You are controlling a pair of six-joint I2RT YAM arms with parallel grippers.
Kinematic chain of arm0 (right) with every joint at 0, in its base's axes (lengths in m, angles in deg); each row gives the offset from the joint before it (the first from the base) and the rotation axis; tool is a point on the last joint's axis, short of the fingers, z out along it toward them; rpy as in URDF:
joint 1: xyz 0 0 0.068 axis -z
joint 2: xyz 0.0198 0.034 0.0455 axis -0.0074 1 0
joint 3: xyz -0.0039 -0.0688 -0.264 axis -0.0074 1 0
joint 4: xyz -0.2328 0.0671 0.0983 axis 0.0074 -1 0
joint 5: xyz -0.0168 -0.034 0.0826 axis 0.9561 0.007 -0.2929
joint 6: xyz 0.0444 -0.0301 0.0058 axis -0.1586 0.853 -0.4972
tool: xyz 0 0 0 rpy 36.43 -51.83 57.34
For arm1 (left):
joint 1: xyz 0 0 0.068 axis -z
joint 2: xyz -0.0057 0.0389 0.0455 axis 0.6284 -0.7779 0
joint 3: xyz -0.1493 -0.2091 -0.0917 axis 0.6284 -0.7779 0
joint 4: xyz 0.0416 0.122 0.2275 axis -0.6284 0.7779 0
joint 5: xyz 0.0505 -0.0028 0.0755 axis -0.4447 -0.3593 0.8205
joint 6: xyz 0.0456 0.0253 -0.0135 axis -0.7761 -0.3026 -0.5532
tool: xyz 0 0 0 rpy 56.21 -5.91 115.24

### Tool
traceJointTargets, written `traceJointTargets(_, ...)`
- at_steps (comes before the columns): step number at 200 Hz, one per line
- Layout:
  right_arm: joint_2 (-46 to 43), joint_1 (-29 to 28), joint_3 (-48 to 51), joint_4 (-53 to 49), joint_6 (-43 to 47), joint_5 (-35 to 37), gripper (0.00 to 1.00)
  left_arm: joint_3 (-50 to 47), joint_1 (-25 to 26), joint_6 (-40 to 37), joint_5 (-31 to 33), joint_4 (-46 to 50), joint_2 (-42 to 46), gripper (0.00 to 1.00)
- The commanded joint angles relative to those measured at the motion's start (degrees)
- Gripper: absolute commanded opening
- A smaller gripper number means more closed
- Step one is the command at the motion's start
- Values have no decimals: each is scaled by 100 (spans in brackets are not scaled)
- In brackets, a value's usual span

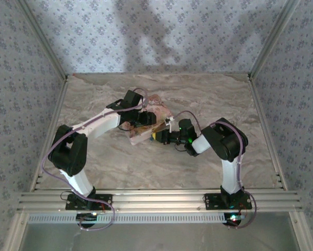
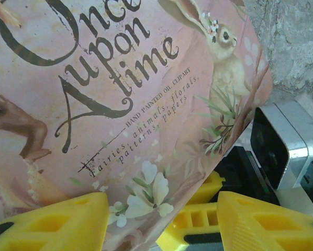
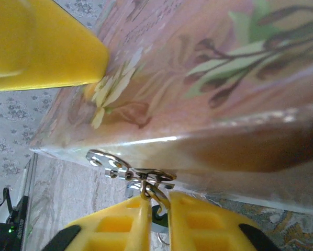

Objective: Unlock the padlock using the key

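The two arms meet over the middle of the marbled desk [image 1: 209, 94], where a flat pink box [image 2: 120, 78] lettered "Once upon a time" and painted with a rabbit and white flowers lies flat on the surface.

The left tool [image 2: 161, 204] stands with its yellow fingers [image 2: 57, 222] well apart. The box's lower corner lies between them: the box's face overlaps one finger, while the other stands clear of the box's edge. I cannot tell whether the left tool presses on the box or only brackets it. In the right wrist view one of these yellow fingers rests against the painted face near the white flower.

The right tool [image 3: 157, 208] comes at the box from the opposite side, at its edge. On that edge sits a small silver clasp [image 3: 107, 159], and from it hangs the padlock [image 3: 155, 194] — a thin metal loop of it can be seen, dropping straight into the slit between the right fingers. The lock's body shows beyond the fingertips. These fingers are drawn almost together, leaving a narrow gap, and they pinch the loop just below the clasp.

In the overhead view the right tool lies low and level — its tip is beside the box's near edge.
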Motion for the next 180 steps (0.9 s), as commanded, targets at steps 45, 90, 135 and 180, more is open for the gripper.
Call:
traceJointTargets(45, 101, 30, -30, 322, -343, -3, 3, -187, 31, 45, 4, -64, -54, 58)
traceJointTargets(90, 109, 113, 117, 620, -625, 146, 0, -321, 34, 80, 20, -105, -1, 58)
traceJointTargets(135, 75, 223, 224, 912, -942, 244, 0, -478, 33, 80, 12, -160, 34, 58)
traceJointTargets(180, 4, 265, 300, 1003, -1095, 320, 0, -604, 37, 54, -18, -219, 34, 58)
